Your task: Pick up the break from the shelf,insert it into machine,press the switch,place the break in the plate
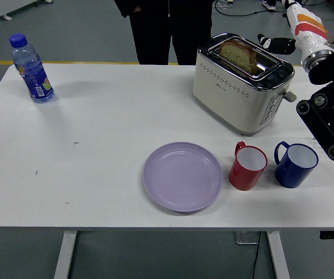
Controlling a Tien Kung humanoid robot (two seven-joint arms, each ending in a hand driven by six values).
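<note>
Head view, upper right of frame: cream toaster (242, 81) on the white table (97, 151), bread (239, 55) seated in the slot, crust showing just above the chrome top. Right hand (277, 43) just right of the toaster, above its far corner, apart from the bread, dark fingers (268, 42) stretched loosely toward the slot and grasping nothing. White-and-orange forearm rising to the top right corner; black arm joints down the right edge. Lever knob (289, 96) at the toaster's right end, up near the top of its track, untouched.

Centre bottom: lilac plate (182, 176), bare, well apart from the toaster. Right of it, red mug (248, 167) and blue mug (294, 164), side by side, close below the toaster's front. Upper left: water bottle (32, 70), upright, far from the action. Top centre: person in dark clothing standing behind the far edge, hands not on the table. Left arm nowhere in frame.

Step in hand, by judgement: insertion done, hand clear, switch next. Calls for bringing the right hand down the toaster's right end onto the lever knob and pushing straight down until it latches. Care needed near the two mugs below, and to avoid shoving the toaster sideways. Plate ready for the last step.
</note>
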